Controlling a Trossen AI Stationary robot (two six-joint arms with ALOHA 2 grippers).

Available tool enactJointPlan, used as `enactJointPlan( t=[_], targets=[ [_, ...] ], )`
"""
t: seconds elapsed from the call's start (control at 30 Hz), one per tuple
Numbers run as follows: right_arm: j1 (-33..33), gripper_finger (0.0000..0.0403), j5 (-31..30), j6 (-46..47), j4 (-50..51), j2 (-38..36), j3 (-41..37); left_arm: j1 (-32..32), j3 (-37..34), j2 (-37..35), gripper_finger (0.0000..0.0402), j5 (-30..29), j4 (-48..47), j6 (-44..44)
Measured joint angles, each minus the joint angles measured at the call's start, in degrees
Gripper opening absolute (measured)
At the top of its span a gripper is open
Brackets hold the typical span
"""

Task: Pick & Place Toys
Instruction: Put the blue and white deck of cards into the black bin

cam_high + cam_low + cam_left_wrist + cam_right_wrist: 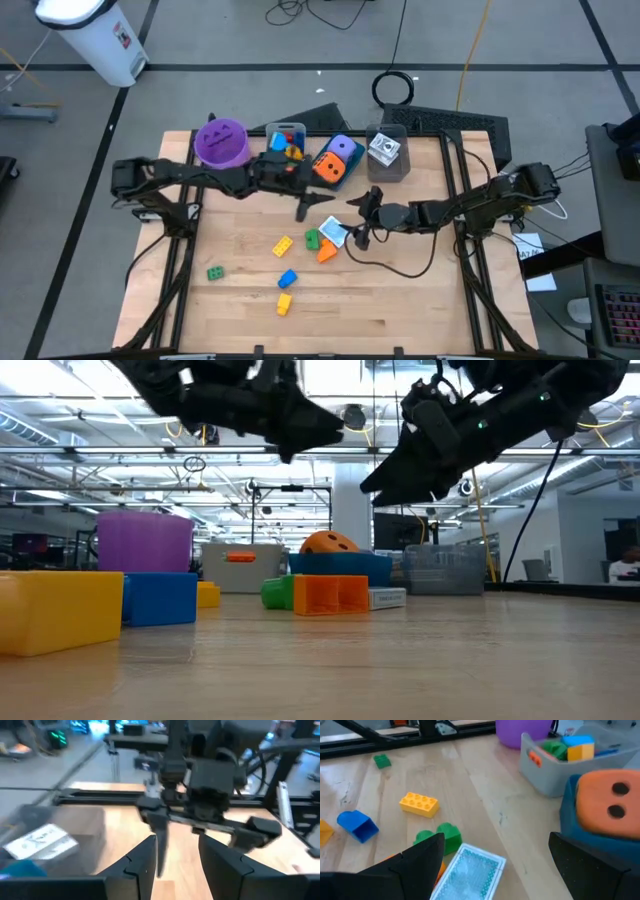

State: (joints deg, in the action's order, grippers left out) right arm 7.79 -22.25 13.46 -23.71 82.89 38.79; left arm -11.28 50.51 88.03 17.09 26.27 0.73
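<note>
Loose toys lie flat on the wooden table: a yellow brick [284,245], a green brick [312,238], an orange brick [327,252], a white-blue deck of cards [470,872], a blue brick [287,278], and farther off a second green brick [215,272] and a second yellow one [284,303]. My left gripper [312,205] hovers above the table in front of the bins, open by a narrow gap [175,865] with nothing in it. My right gripper [356,222] hangs wide open [495,865] above the deck of cards, facing the left gripper.
Along the far edge stand a purple cup [221,142], a grey bin [287,140] with bricks, a blue bin [335,160] with an orange and a purple die, and a clear bin [385,152] with decks of cards. Bare wood shows at the near right.
</note>
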Motion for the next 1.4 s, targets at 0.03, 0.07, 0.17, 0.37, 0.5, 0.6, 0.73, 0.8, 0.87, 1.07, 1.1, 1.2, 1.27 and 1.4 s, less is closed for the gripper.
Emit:
enactJointPlan(
  t=[0.03,0.07,0.17,0.37,0.5,0.6,0.73,0.8,0.87,1.07,1.1,1.2,1.27,1.4],
  targets=[
    [0.0,0.0348,0.0,0.6,-0.2,0.6,0.0,0.0,-1.9,-1.7,0.0152,-0.8,0.9,-0.1],
    [0.0,0.0348,0.5,1.3,-0.1,1.1,0.0,0.0,-4.0,-3.7,0.0152,-0.9,0.9,-0.7],
    [-0.9,0.0348,4.6,3.5,-0.4,4.1,1.0,0.4,-8.5,-9.3,0.0152,-3.5,2.3,-1.0],
    [-1.9,0.0348,4.3,5.4,-0.7,12.0,5.6,2.3,-16.7,-20.4,0.0152,-7.1,1.7,-2.0],
    [-1.9,0.0348,4.6,6.2,0.6,18.0,9.2,3.2,-20.1,-25.1,0.0152,-8.7,1.6,-1.3],
    [-1.8,0.0348,4.4,6.9,4.1,21.5,11.7,3.5,-21.1,-27.2,0.0152,-11.4,2.2,-0.6],
    [-2.1,0.0348,3.7,6.9,7.4,23.2,13.5,3.5,-21.9,-28.2,0.0152,-12.7,1.8,-0.5],
    [-2.1,0.0348,1.8,7.1,9.3,23.3,13.5,3.5,-21.9,-28.2,0.0152,-12.7,1.6,-0.5],
    [-2.1,0.0348,-0.3,7.0,11.9,23.1,13.5,3.5,-21.9,-28.1,0.0152,-12.7,1.5,-0.5],
    [-2.1,0.0348,-2.0,6.7,20.9,23.0,13.6,3.5,-21.9,-27.9,0.0152,-12.7,1.3,0.0],
    [-1.9,0.0348,-2.2,6.6,22.5,23.1,13.6,3.5,-21.9,-27.9,0.0152,-12.7,1.3,0.0],
    [-1.7,0.0348,-2.7,6.4,25.2,23.1,13.5,3.5,-21.9,-27.9,0.0152,-12.7,1.3,0.0],
    [-1.6,0.0348,-3.5,6.4,26.3,23.1,13.5,3.5,-21.9,-27.9,0.0152,-12.7,1.3,0.0],
    [-1.6,0.0348,-3.5,6.0,30.4,23.1,13.5,3.5,-21.9,-27.9,0.0152,-12.7,0.8,-0.2]
  ],
)
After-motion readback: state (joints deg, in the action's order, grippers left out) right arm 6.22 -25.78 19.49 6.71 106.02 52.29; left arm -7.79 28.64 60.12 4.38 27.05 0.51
